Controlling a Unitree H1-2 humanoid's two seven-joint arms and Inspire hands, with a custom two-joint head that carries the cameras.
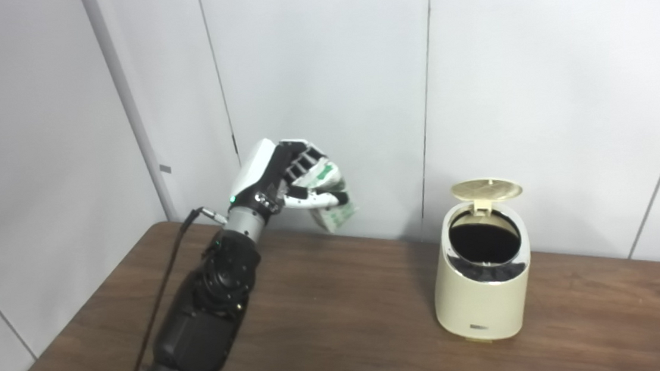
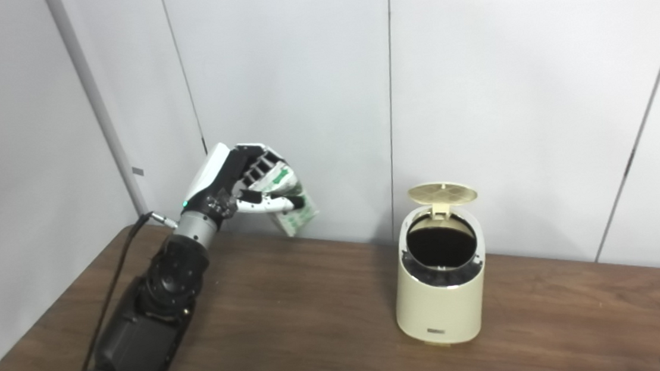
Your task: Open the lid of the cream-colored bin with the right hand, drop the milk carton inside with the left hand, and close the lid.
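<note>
Left hand (image 1: 281, 178) holds milk carton (image 1: 331, 203) aloft, well left of open-lidded bin (image 1: 482, 291).

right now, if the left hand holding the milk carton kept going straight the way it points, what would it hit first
Probably the pale grey wall panel behind the table: the left hand, closed on the green-and-white milk carton, points up and away, left of the open cream-coloured bin. Depth is unclear.

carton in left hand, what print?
White with green print, on the milk carton in the left hand; clearest in left eye view.
</note>
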